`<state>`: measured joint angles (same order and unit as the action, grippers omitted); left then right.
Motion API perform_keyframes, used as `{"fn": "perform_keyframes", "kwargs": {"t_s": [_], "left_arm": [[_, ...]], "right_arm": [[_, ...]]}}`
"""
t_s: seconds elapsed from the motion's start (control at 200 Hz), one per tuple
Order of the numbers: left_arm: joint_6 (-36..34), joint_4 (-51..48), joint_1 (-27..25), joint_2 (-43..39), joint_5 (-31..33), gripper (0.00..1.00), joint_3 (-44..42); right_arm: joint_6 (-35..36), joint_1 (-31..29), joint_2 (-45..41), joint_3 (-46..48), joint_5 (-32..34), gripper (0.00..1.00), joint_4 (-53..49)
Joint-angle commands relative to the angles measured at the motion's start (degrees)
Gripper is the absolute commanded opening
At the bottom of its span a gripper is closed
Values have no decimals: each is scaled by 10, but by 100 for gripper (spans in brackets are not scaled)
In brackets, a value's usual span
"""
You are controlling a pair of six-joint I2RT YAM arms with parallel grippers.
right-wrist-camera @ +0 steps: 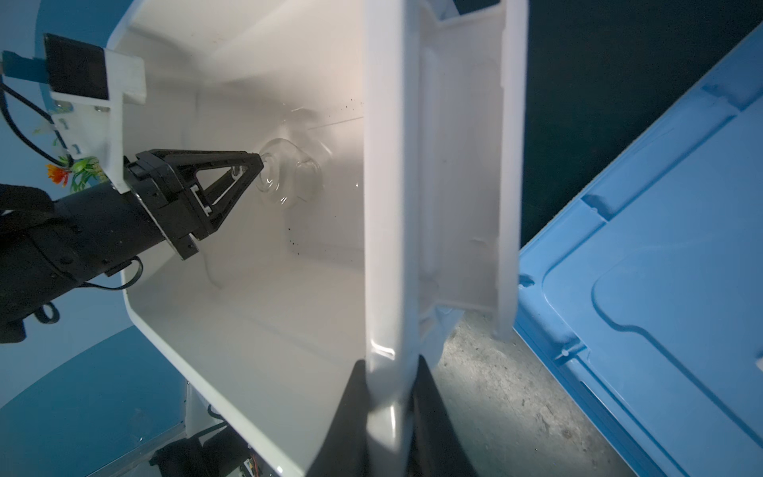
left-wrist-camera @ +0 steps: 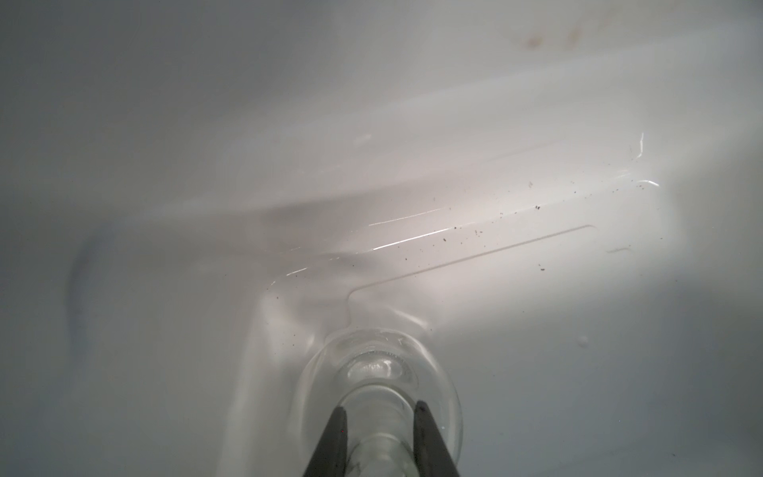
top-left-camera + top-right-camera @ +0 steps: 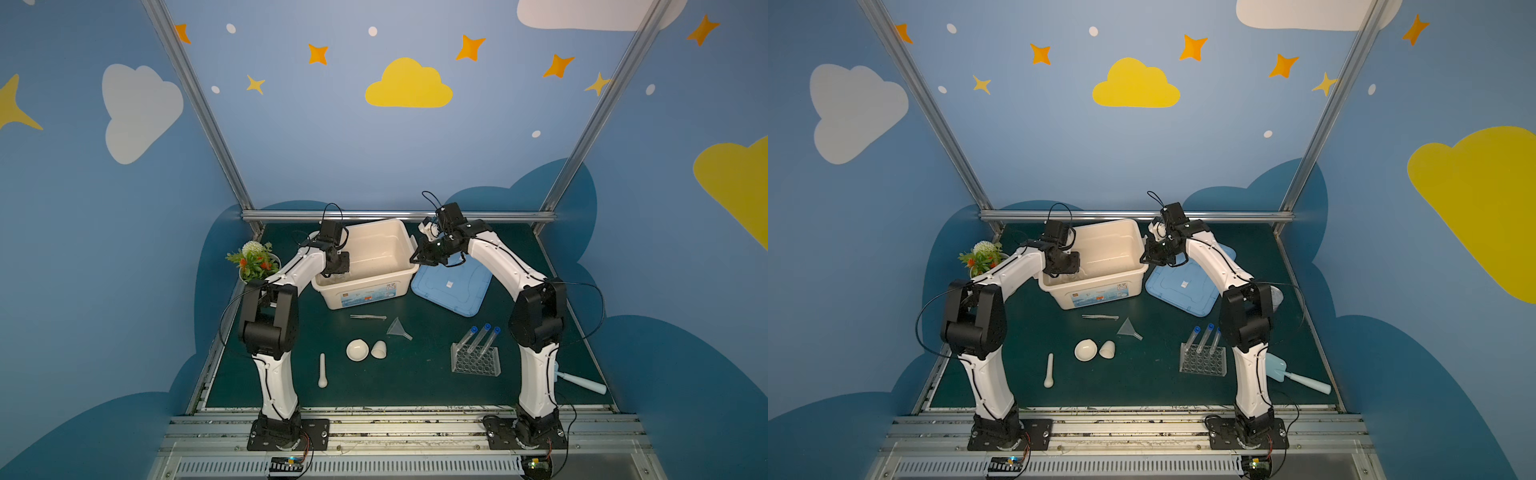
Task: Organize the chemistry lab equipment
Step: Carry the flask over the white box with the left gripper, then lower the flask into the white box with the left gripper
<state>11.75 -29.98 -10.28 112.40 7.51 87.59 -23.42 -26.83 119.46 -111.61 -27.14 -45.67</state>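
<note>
Flask (image 2: 380,371) inside white bin (image 3: 376,245), neck pinched by left claw (image 2: 377,406).

The bin (image 3: 376,239) is cream-white and the lid (image 3: 451,291) is light blue. The tubes (image 3: 482,338) are clear, with blue caps.

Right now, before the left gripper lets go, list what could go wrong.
1. The left gripper pinches the round glass flask by its neck low in the white bin. Whether the flask rests on the floor is unclear, so a release may drop glass onto hard plastic.
2. Being round, the flask may roll into a wall.
3. The right gripper clamps the bin's rim. A tug while the left gripper is inside could knock the bin against the flask.
</note>
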Motion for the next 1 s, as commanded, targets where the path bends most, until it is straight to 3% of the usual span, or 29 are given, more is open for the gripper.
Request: {"fn": "perform_keyframes", "kwargs": {"t_s": [0.0, 0.676, 0.991], "left_arm": [[5, 0, 5, 9, 3, 3, -1], [-17, -20, 13, 71, 36, 3, 67], [-17, -29, 12, 77, 19, 4, 69]], "right_arm": [[-3, 2, -11, 5, -10, 15, -8], [-9, 5, -11, 7, -13, 14, -10], [-10, 6, -13, 8, -12, 15, -13]]}}
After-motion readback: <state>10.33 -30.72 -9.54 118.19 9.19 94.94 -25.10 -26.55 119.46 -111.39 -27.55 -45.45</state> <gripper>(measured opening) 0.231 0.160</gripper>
